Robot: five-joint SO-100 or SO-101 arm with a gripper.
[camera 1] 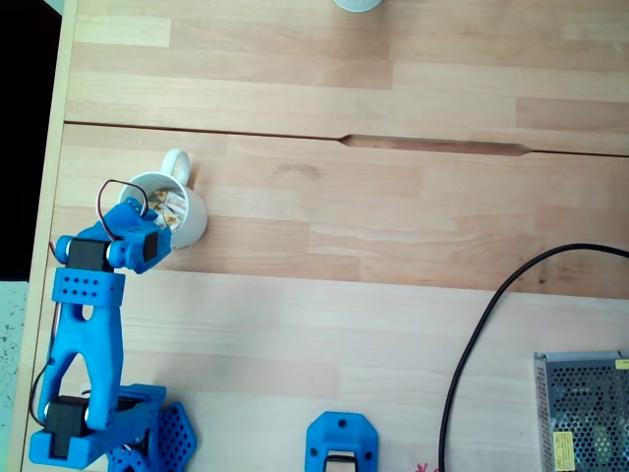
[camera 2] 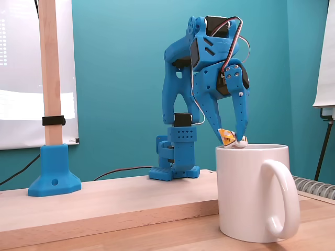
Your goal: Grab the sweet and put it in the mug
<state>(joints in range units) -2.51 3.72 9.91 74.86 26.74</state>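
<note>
The white mug (camera 1: pixel 193 222) stands at the table's left side in a fixed view, handle (camera 1: pixel 177 160) toward the top; up close its side (camera 2: pixel 251 193) fills the foreground. My blue gripper (camera 2: pixel 233 139) points down just above the mug's rim, shut on the sweet (camera 2: pixel 228 137), a small white candy with yellow-orange ends pinched between the fingertips. From above, other sweets show inside the mug, beside the gripper (camera 1: pixel 167 218) and partly under the wrist.
A pale round object (camera 1: pixel 356 4) is cut off at the top edge. A black cable (camera 1: pixel 488 324) curves past a metal mesh box (camera 1: pixel 585 413) at lower right. A blue mount (camera 1: pixel 341 444) sits at the bottom; a wooden post (camera 2: pixel 48 73) stands in a blue foot.
</note>
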